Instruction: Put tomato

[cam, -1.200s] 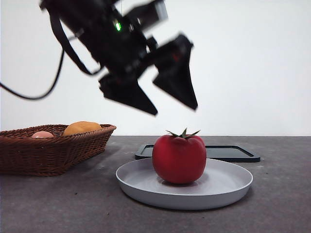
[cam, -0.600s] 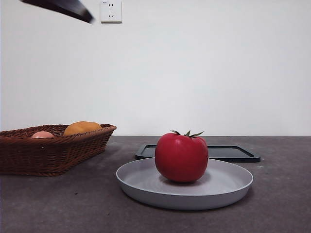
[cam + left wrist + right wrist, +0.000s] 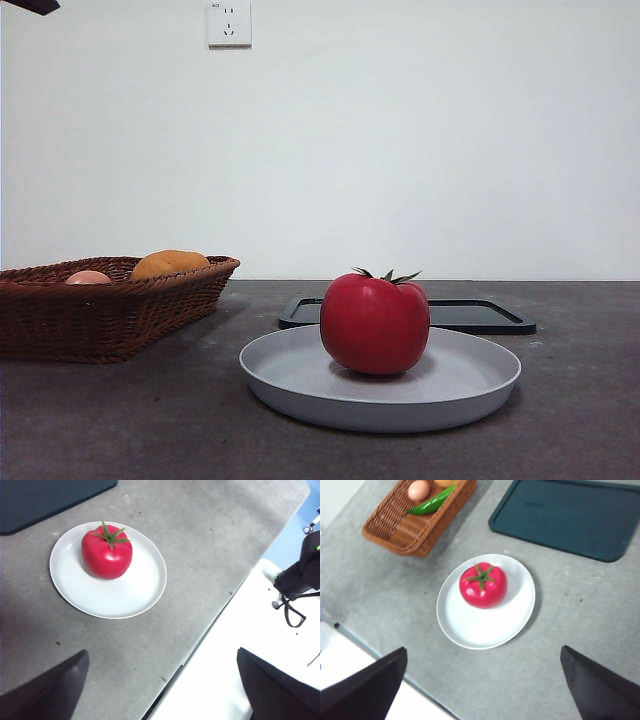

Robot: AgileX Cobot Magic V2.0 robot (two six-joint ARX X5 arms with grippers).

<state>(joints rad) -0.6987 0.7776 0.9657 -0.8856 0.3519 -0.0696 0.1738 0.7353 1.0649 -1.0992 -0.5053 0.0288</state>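
Since a second ago, the dark arm has been lifted away from above the tomato (image 3: 375, 323). It is left on the plate (image 3: 470, 392), well below both pincers (image 3: 160, 690) (image 3: 482, 692), which are spread wide and hold nothing.

My gripper (image 3: 162, 690) hangs wide apart, holding nothing, above the bench (image 3: 200, 555); the tomato (image 3: 107, 552) sits upright on a plate (image 3: 125, 597).

Bright, even light, soft shadows
The tomato (image 3: 375, 323) shows mild glare (sharp in front view); the right wrist view is slightly blurred.
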